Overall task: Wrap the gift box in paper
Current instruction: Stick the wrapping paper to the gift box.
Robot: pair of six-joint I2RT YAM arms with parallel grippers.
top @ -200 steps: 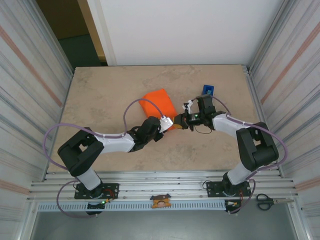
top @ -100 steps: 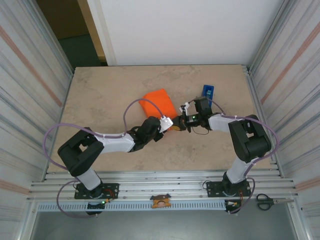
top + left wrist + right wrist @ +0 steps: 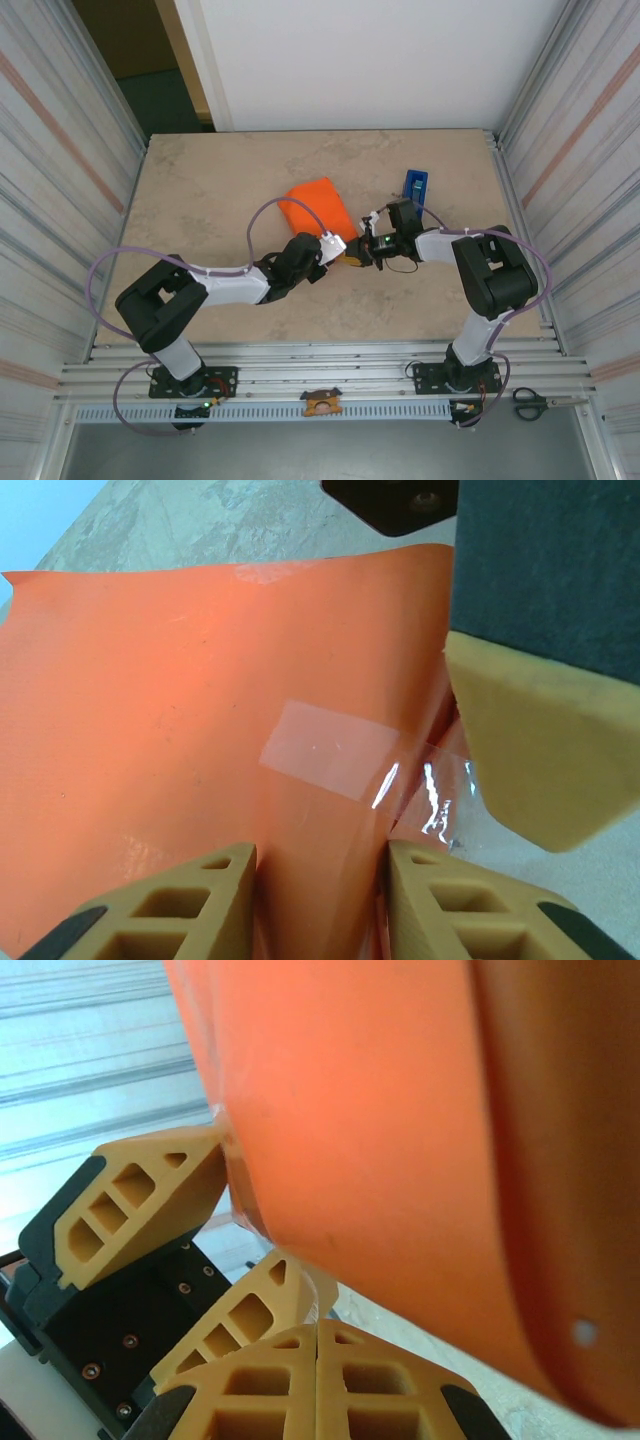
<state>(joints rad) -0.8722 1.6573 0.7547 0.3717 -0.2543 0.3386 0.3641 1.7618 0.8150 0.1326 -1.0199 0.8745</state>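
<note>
This looks like a robot lab test cell. Two arms, the left arm and the right arm, are bolted to aluminium rails at the near edge of a stone-look tabletop. Ribbed metal walls and a plain white back panel fence it in. Loose cables loop off the arms, and scissors lie on the frame

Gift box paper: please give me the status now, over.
Left gripper part open at the paper. Right gripper shut, tips beside the tape strip. Blue dispenser stands apart.
</note>
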